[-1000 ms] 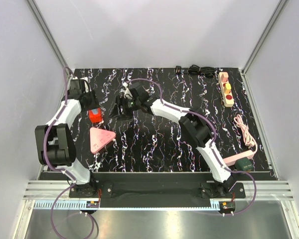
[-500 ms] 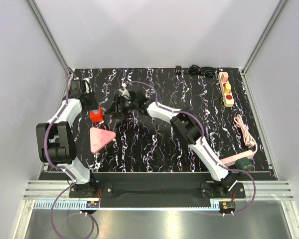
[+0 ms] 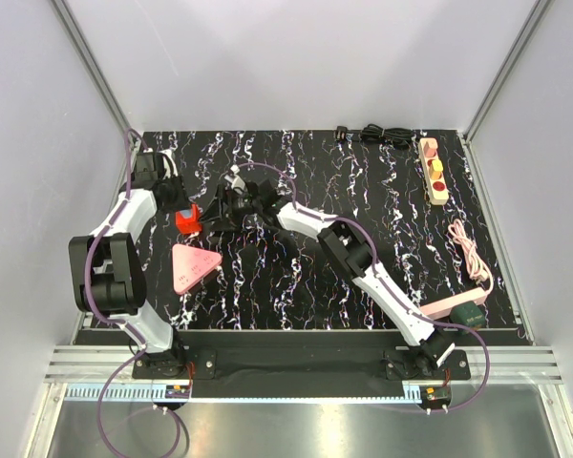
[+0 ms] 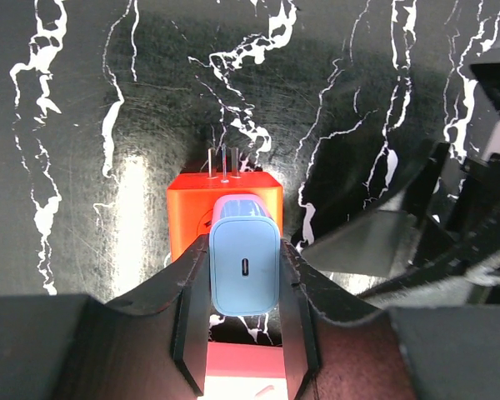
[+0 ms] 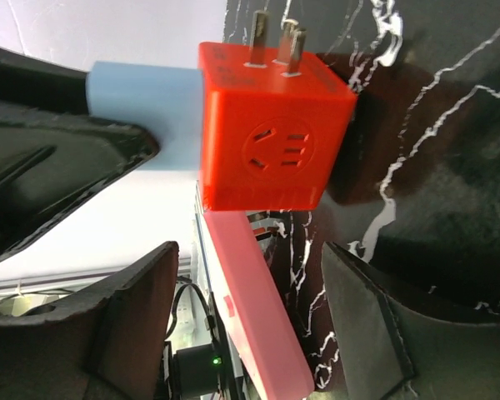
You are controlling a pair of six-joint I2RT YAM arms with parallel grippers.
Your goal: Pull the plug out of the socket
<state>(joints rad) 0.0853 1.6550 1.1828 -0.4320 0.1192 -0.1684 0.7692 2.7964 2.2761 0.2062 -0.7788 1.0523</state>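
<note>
Orange-red plastic cube socket (image 3: 185, 220) sits over the left part of the black marbled desk (image 3: 296, 277) in the top external view, above a flat pink triangular piece (image 3: 191, 267). The left gripper (image 3: 175, 205) meets it from the far left. The right gripper (image 3: 215, 214) is just beside it on the other side, with that arm stretched across the desk. Both grippers are close, and the plug itself is too small to make out here.

From the left wrist, a pale blue rounded plug (image 4: 244, 267) is clamped between the left gripper (image 4: 244, 287) fingers, seated in the socket (image 4: 225, 208). The socket's bare metal prongs (image 4: 225, 162) point straight away from that gripper. The long axis of plug and socket therefore runs in line with the left fingers.

From the right wrist, the right gripper (image 5: 246, 321) is spread wide and holds nothing. The socket (image 5: 275, 125) lies ahead of it, roughly centred on the gap but not yet between the fingers. The plug (image 5: 146, 117) sticks out sideways into the left gripper (image 5: 50, 150), so the joined axis lies crosswise to the right gripper's approach. My judgement is that the right gripper needs to advance and close on the socket before any pull along that axis.
</note>
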